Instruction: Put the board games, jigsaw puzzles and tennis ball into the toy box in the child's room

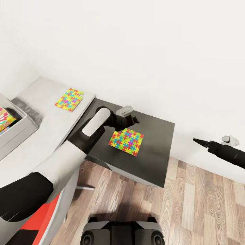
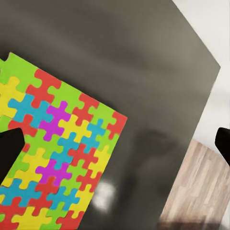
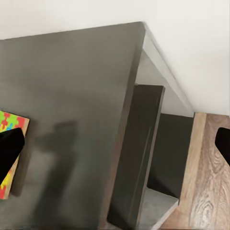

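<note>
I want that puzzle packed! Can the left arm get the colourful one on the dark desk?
Probably yes: its end effector hovers by the colourful square jigsaw puzzle, nothing between them.

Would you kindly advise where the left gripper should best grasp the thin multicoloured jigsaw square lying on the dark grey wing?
Probably an edge: the thin multicoloured jigsaw square lies flat on the dark grey wing, so nothing stands up to pinch. The left gripper hovers by its far side; take that edge from above.

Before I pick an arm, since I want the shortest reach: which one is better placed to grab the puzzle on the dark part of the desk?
Left. The left gripper hovers at the edge of the puzzle, open; the right gripper hangs out over the floor, well off to the side.
</note>
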